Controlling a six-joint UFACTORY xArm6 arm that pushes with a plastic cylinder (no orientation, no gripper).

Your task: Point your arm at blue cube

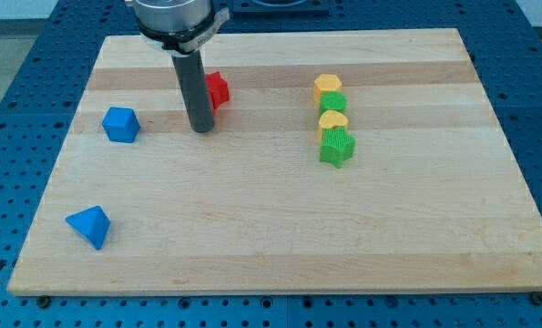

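Observation:
The blue cube (pixel 120 124) sits near the view's left edge of the wooden board. My tip (pixel 201 129) rests on the board to the right of it, a clear gap apart. A red block (pixel 216 89) stands just behind and right of the rod, partly hidden by it. A second blue block, wedge-shaped (pixel 89 226), lies at the view's lower left.
A column of blocks stands right of centre: a yellow one (pixel 326 86), a green one (pixel 333 102), a yellow one (pixel 332 121) and a green star-like one (pixel 337 147). The wooden board (pixel 271 228) lies on a blue perforated table.

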